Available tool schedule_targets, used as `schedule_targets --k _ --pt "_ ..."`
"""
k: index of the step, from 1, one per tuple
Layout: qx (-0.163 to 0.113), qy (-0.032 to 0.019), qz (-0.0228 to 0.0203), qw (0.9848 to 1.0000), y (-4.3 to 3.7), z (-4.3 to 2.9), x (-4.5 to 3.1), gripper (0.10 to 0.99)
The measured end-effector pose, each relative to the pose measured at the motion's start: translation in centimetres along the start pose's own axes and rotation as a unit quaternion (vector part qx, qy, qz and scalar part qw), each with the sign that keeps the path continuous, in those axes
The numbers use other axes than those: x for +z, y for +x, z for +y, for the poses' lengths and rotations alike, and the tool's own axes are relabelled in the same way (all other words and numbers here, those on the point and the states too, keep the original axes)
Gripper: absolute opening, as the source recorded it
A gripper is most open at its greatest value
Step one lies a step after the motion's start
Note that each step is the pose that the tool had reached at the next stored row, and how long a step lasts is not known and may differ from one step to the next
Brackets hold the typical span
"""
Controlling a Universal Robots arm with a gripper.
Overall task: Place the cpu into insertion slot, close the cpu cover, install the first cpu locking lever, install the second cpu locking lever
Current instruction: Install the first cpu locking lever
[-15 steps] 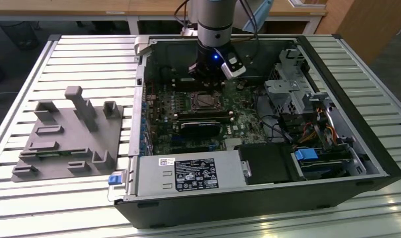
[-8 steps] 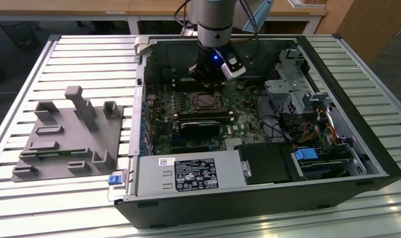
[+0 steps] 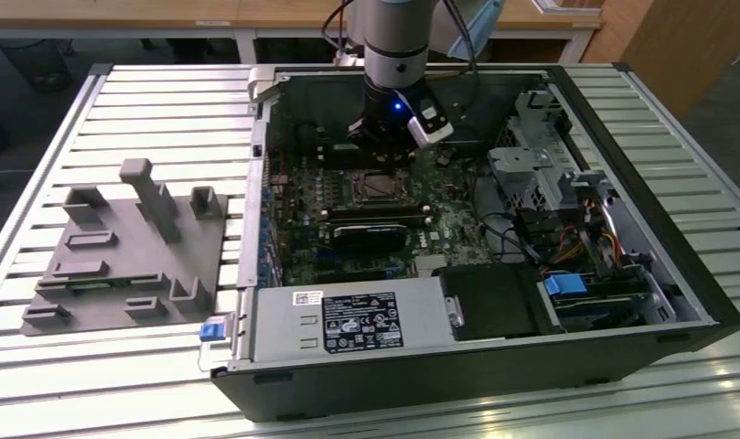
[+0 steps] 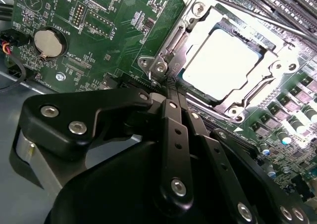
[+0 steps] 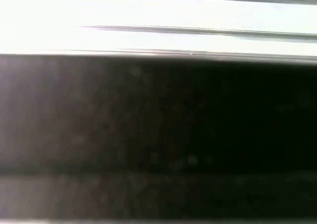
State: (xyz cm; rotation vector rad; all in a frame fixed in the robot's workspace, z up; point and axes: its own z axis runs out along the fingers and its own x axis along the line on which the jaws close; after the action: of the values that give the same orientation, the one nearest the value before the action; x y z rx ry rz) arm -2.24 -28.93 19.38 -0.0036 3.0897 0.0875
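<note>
The gripper (image 4: 172, 87), clenched and empty, hovered beside the socket. The cpu (image 4: 220, 58) sat under the cpu cover (image 4: 267, 78); that thin, stiff frame looked best pressed at its edge.

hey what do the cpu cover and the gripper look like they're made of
The cpu cover: bare stamped metal by the look, silvery, glinting under the light. The gripper: black, matte to satin links, possibly anodised metal or hard plastic, held with shiny steel-looking screws; jaws closed together.

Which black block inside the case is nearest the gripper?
The rounded black block next to the CPU socket; the larger black block sits farther from the gripper, beside the power supply.
</note>
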Motion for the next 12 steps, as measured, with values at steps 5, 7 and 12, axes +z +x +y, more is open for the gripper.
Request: schedule_targets --k 5,7,12 --pt "0.0 -0.0049 0.0 1.0 0.1 -0.01 -0.09 0.125" --pt "0.0 -0.0063 0.0002 1.0 0.11 0.03 -0.1 0.125" --pt "0.001 -0.0117 -0.001 0.9999 0.02 0.22 -0.09 0.125"
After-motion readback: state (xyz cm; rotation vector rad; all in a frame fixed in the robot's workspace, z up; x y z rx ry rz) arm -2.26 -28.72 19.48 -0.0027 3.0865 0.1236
